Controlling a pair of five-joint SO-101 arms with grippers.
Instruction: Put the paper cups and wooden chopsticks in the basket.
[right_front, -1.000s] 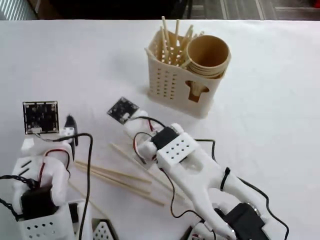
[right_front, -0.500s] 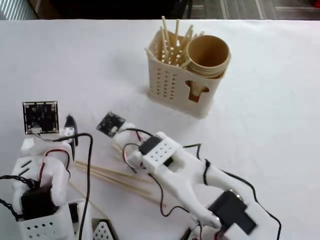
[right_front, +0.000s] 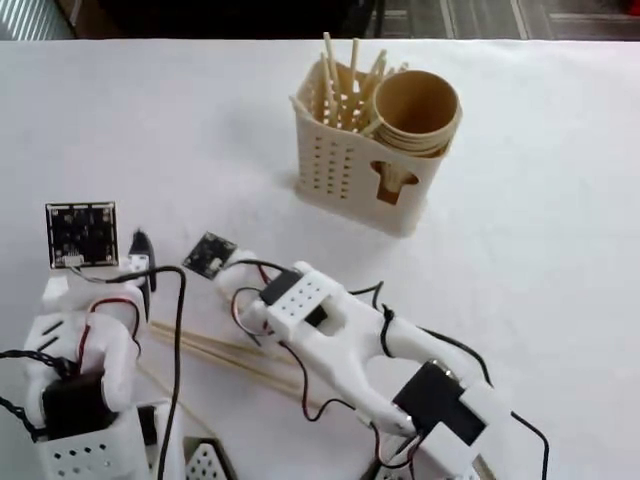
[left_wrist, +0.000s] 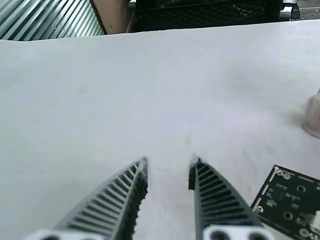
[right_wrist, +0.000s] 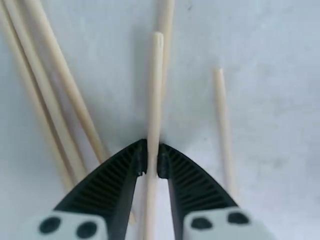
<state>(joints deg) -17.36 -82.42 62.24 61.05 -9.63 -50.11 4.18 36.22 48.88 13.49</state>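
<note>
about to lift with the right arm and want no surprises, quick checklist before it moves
1. Right jaws shut on one chopstick: ok.
2. No second stick between them; loose chopsticks lie alongside, outside the jaws: ok.
3. Grip near the stick's middle: cannot tell.
4. Basket upright, paper cups inside: ok.
5. Left jaws open, holding nothing: ok.

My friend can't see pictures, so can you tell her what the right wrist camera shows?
The right gripper is shut on one wooden chopstick, pinching it between its black tips. Several loose chopsticks lie on the white table beside the held one.
</note>
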